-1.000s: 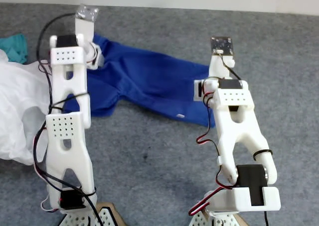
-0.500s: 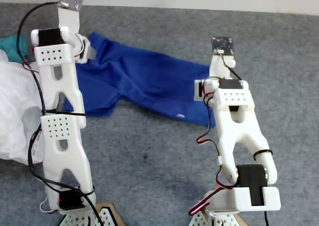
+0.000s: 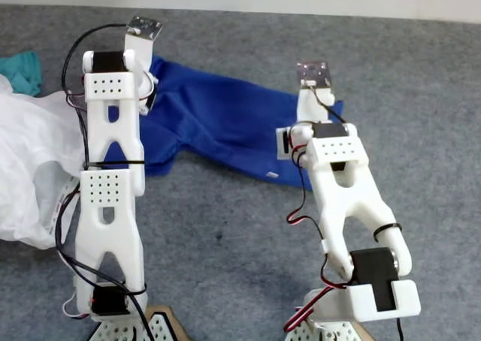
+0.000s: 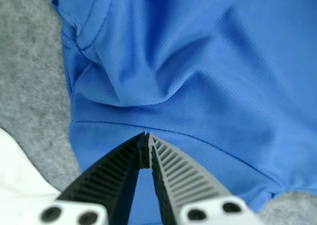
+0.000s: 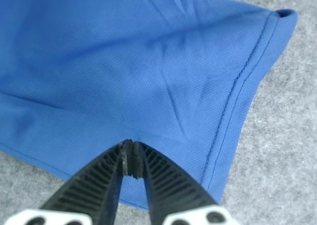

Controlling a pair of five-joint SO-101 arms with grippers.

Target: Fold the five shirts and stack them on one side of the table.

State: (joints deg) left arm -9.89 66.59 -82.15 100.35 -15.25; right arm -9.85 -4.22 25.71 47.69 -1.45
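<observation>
A: What's on the table (image 3: 421,93)?
B: The blue shirt (image 3: 218,123) lies spread across its far half, next to a white shirt (image 3: 30,153).
A: What moved?
B: The right arm slid inward, above the shirt. The left swung out and back. The left claw (image 4: 147,148) and right claw (image 5: 131,158) both hover shut and empty over blue fabric. They're about to straighten it before the fold, I'd judge.
</observation>
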